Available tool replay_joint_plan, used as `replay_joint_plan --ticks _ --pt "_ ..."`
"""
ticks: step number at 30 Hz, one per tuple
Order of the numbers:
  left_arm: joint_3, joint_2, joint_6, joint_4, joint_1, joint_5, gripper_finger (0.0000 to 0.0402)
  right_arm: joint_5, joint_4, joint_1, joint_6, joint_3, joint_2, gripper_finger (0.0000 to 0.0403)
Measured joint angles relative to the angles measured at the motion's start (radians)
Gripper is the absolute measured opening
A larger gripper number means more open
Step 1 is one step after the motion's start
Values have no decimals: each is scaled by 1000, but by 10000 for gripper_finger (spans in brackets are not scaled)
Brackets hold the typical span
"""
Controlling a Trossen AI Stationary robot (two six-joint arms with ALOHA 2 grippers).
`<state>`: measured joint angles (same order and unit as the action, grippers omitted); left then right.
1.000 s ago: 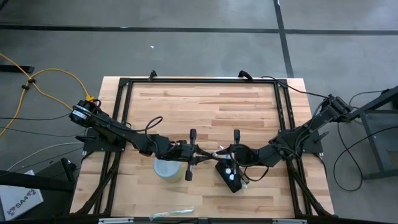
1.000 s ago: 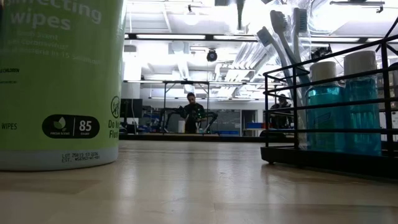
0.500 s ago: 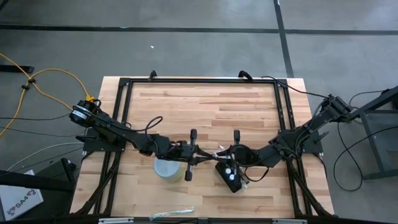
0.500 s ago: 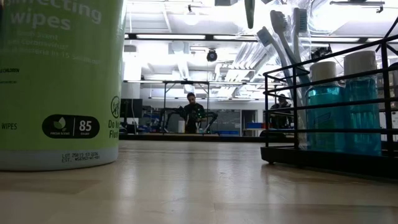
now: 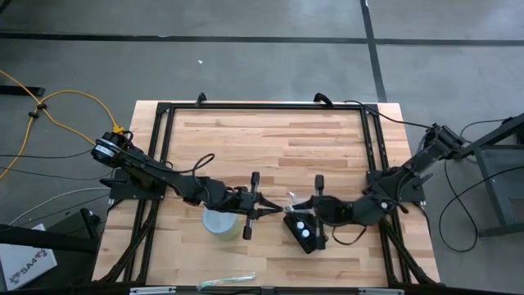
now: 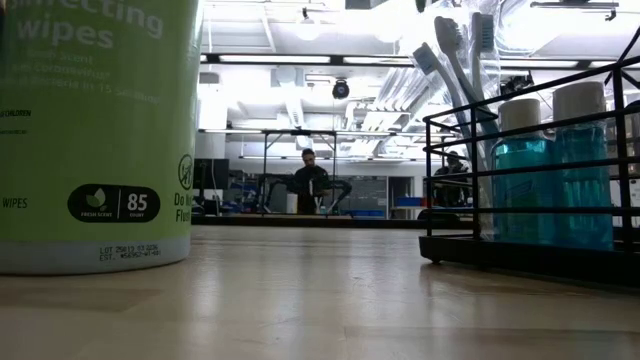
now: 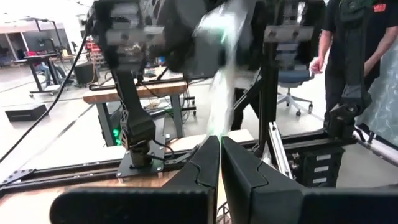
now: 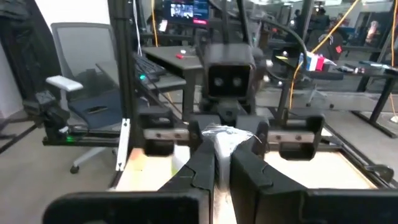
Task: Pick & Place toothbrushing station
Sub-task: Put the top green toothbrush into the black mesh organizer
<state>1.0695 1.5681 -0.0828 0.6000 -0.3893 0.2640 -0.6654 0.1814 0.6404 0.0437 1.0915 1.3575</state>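
- Toothbrushing station (image 5: 304, 234) sits on the wooden surface (image 5: 270, 139), near the middle and a bit toward the front edge.
- It is a small black wire basket holding toothbrushes and bottles with white caps.
- Its long side lies on a slant, with one end below my right fingers and the other end pointing away toward the front edge and a little to the right.
- My right fingers (image 8: 202, 165) are high above its far end, on the side away from the front edge. They do not touch it.
- My right fingers are almost pressed together, and they pinch a pale crinkly thing (image 8: 227, 137) at their tips.
- My left fingers (image 7: 205, 163) are pressed together too. They point at my right fingers from the other side, and the pale crinkly thing is between us. I cannot tell if my left fingers hold it as well.
- My left fingers are farther from the station, and the green tub of wipes sits just beside my left arm.
- My right arm is the nearer one, so I think it should do the pick.
- To do that, I think my right fingers must first let go of the crinkly thing and spread wide.
- Then they should come down across the short side of the basket, not along its long slanted side.
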Motion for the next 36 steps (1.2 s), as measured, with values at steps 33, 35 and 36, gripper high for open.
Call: replay_joint_plan --ticks 33,35,36 --pt "-1 1 4 -20 -53 0 11 -459 -322 331 461 1 22 18" --pt "-1 1 4 -20 -53 0 11 -471 -340 337 498 1 36 18" --pt "-1 1 4 -20 -53 0 11 -480 -347 341 513 1 43 18"
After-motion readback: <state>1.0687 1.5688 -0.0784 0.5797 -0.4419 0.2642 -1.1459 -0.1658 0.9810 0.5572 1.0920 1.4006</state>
